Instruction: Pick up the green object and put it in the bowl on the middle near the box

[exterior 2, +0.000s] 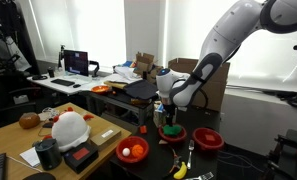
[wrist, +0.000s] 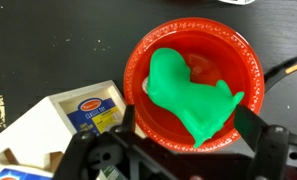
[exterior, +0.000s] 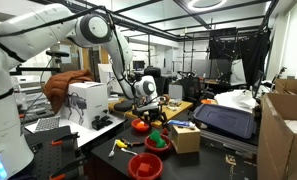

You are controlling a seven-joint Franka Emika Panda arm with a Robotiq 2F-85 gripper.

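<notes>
- The green object (wrist: 193, 95) is seen lying inside the red bowl (wrist: 138, 60), just beside the tan box (wrist: 88, 115) and in from the edges of the desk (exterior: 93, 138).
- It is judged light, soft and rubbery, unlikely to break. Its thicker middle would be the part best gripped.
- The claw (wrist: 188, 120) is held open and empty, its jaws spread to either side above the object.
- The arm is arched over the bowl, with the wrist pointed down at a slight tilt.

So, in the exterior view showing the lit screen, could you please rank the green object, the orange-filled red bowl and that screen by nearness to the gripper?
1. The green object, directly beneath the gripper.
2. The orange-filled red bowl, lower left, nearer the camera.
3. The lit screen, far in the background.
</notes>
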